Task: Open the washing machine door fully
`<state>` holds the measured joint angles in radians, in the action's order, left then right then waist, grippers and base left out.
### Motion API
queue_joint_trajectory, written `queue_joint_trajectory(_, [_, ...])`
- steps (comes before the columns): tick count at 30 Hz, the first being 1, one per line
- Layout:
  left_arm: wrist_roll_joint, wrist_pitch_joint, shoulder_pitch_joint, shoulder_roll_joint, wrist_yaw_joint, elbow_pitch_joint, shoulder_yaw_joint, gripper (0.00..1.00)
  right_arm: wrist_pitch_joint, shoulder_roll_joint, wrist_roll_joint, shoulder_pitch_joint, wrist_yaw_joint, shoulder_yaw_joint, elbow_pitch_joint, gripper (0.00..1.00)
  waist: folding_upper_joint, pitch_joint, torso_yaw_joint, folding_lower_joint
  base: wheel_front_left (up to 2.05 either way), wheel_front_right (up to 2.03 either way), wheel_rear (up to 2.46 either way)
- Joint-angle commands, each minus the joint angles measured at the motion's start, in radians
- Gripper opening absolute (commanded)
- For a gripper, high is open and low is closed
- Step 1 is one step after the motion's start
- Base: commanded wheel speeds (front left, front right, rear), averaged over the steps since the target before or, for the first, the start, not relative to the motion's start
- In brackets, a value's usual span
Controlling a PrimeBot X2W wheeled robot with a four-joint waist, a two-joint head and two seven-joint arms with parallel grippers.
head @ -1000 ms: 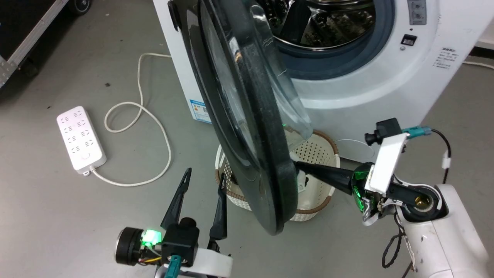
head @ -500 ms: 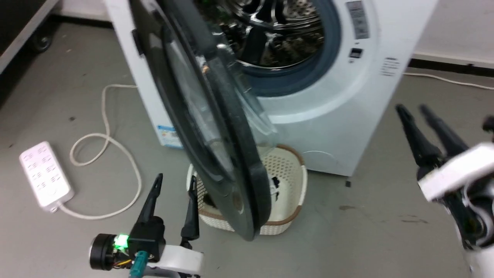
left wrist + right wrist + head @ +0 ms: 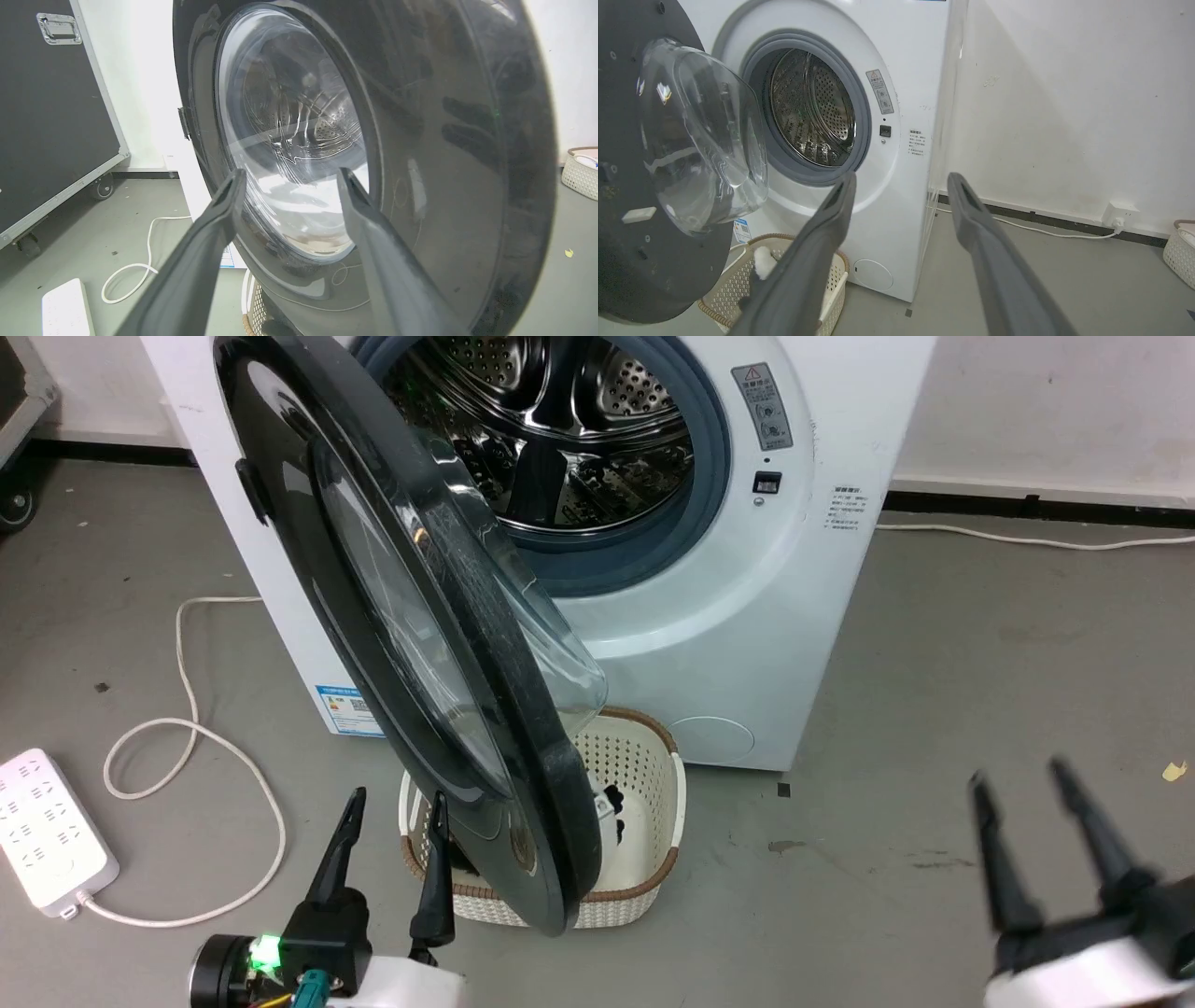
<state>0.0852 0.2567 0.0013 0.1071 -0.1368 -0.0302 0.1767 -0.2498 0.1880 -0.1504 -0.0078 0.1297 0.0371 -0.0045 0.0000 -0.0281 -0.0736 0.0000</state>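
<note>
You have the washing machine door (image 3: 411, 644) standing edge-on across the centre of the head view, out from the washing machine (image 3: 747, 644). It covers the left part of the drum opening (image 3: 597, 439), and the right part is unobstructed. A basket (image 3: 653, 887) sits under the door's lower edge, with your left gripper (image 3: 396, 795) just beside both. At lower left, a power strip (image 3: 47, 831) and cable (image 3: 183, 658) lie on the floor (image 3: 934, 691). The floor is bare at right, around your right gripper (image 3: 1016, 773).
</note>
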Motion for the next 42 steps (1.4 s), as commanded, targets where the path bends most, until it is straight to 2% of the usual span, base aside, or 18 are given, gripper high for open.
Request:
queue_joint_trajectory(1, [-0.01,0.005,0.018,-0.003,0.009,0.002,-0.004,1.0,-0.008,-0.045,0.07,0.047,0.001,0.016,-0.016,1.0,0.0,0.003,0.004,0.0,0.0,0.0,0.0])
queue_joint_trajectory(2, [-0.015,0.005,0.029,-0.007,0.014,0.001,-0.005,1.0,-0.011,-0.087,0.184,0.089,0.001,0.032,-0.025,1.0,0.0,0.005,0.006,0.0,0.0,0.0,0.0])
queue_joint_trajectory(3, [-0.017,0.005,0.031,-0.008,0.016,0.0,-0.006,1.0,-0.011,-0.103,0.194,0.096,0.001,0.038,-0.031,1.0,0.0,0.005,0.007,0.0,0.0,0.0,0.0])
queue_joint_trajectory(5, [-0.026,0.005,0.035,-0.013,0.018,0.002,-0.007,1.0,-0.012,-0.131,0.191,0.112,0.001,0.049,-0.056,1.0,0.0,0.003,0.005,0.0,0.0,0.0,0.0])
queue_joint_trajectory(12, [-0.036,0.005,0.037,-0.022,0.02,0.0,-0.005,1.0,-0.012,-0.137,0.149,0.11,0.001,0.055,-0.059,1.0,0.0,0.004,0.001,0.0,0.0,0.0,0.0])
queue_joint_trajectory(13, [-0.036,0.005,0.037,-0.023,0.022,-0.001,-0.005,0.86,-0.012,-0.137,0.142,0.108,0.001,0.056,-0.057,1.0,0.0,0.004,0.0,0.0,0.0,0.0,0.0])
queue_joint_trajectory(14, [-0.04,0.005,0.036,-0.023,0.021,-0.003,-0.006,0.2,-0.012,-0.137,0.138,0.107,0.001,0.056,-0.056,1.0,0.0,0.005,0.0,0.0,0.0,0.0,0.0])
queue_joint_trajectory(15, [-0.047,0.005,0.035,-0.021,0.021,-0.002,-0.005,0.0,-0.012,-0.137,0.136,0.106,0.001,0.055,-0.056,1.0,0.0,0.006,0.0,0.0,0.0,0.0,0.0])
queue_joint_trajectory(23, [-0.05,0.005,0.042,-0.023,0.018,0.021,-0.014,0.0,-0.012,-0.138,0.129,0.107,0.001,0.047,-0.063,1.0,0.0,0.015,-0.002,0.0,0.0,0.0,0.0])
queue_joint_trajectory(28, [-0.022,0.005,0.041,-0.029,0.003,0.081,-0.068,0.0,-0.012,-0.138,0.122,0.107,0.001,0.043,-0.064,1.0,0.0,0.03,0.009,0.0,0.0,0.0,0.0])
queue_joint_trajectory(34, [0.01,0.005,0.009,-0.046,-0.024,0.258,-0.141,0.0,-0.012,-0.138,0.117,0.102,0.001,0.036,-0.068,1.0,0.0,0.033,0.026,0.0,0.0,0.0,0.0])
queue_joint_trajectory(35, [0.01,0.005,0.009,-0.046,-0.024,0.258,-0.141,0.0,-0.012,-0.138,0.117,0.102,0.001,0.036,-0.068,1.0,0.0,0.033,0.026,0.0,0.0,0.0,0.0])
queue_joint_trajectory(42, [-0.003,0.005,-0.092,-0.052,-0.02,0.48,-0.169,0.0,-0.012,-0.138,0.114,0.099,0.001,0.032,-0.089,1.0,0.0,0.027,0.044,0.0,0.0,0.0,0.0])
